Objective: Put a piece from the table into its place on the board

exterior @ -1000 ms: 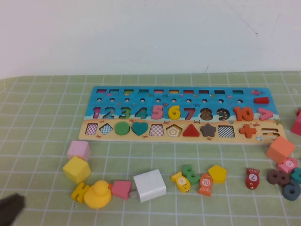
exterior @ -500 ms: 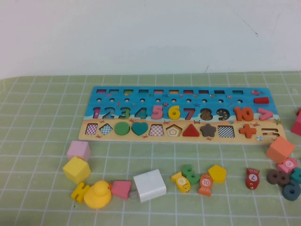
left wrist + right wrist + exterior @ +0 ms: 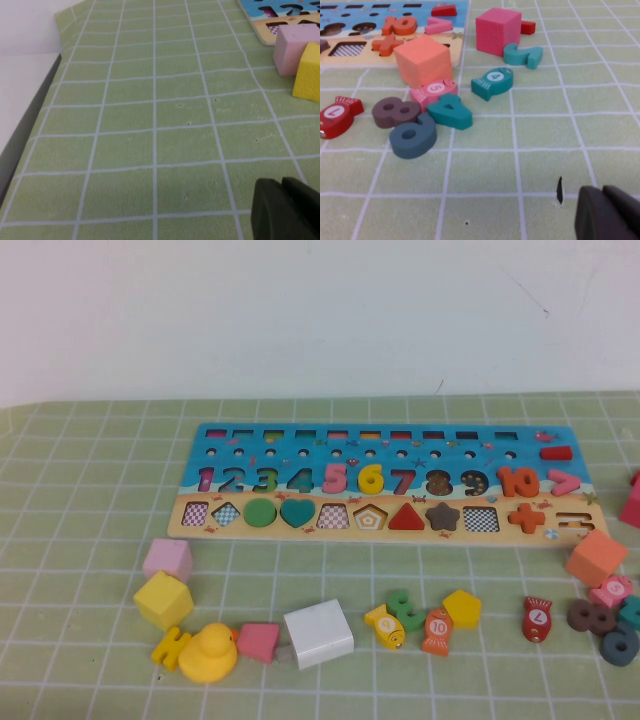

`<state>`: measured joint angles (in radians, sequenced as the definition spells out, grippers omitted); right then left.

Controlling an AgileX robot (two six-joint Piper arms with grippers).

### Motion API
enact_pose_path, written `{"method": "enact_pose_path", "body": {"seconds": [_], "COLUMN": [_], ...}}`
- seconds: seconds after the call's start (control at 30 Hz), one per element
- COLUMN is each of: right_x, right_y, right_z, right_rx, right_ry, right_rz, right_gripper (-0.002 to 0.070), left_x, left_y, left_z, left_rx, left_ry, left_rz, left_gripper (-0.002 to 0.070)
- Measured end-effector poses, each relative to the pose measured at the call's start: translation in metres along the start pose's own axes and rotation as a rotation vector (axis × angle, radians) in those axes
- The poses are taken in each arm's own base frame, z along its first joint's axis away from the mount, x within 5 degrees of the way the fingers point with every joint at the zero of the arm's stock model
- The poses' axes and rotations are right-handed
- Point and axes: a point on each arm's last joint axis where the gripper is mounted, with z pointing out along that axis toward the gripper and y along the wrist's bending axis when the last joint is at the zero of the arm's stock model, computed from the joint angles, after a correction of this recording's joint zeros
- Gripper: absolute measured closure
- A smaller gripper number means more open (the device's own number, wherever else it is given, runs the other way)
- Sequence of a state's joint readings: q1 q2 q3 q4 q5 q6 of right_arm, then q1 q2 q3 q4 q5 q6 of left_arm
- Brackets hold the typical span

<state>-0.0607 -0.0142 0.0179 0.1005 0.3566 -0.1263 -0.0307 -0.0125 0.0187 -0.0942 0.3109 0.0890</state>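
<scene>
With the small flat yellow wooden numeral 6 already seated in its slot at the middle of the long blue-and-tan wooden puzzle board, the task looks finished in the high view, where neither arm appears. The board lies across the centre of the frame on the pale green grid-marked table, with loose blocks strung along the lower part. In the left wrist view, the left gripper shows only as a dark tip at the lower right, over bare mat near a pink cube; whether its jaws are open cannot be told. In the right wrist view, the right gripper sits at the lower right, jaws likewise unreadable, over bare mat. Nothing further seems called for beyond staying parked.
</scene>
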Motion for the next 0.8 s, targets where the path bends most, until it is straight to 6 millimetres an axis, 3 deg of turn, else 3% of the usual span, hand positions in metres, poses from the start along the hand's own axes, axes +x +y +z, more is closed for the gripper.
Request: {"method": "enact_pose_path", "body": {"seconds": [0.8], "right_x": [0.0], "right_y": [0.0], "right_z": [0.0], "right_rx": [0.0], "right_ry": [0.0], "right_rz": [0.0], "right_gripper": [0.0679], "left_x": [0.0008], "left_y": [-0.002], "left_z": [-0.0001], "left_rx": [0.036], "left_ry": [0.009], "left_rz": [0.018], "left_gripper": [0.0677]}}
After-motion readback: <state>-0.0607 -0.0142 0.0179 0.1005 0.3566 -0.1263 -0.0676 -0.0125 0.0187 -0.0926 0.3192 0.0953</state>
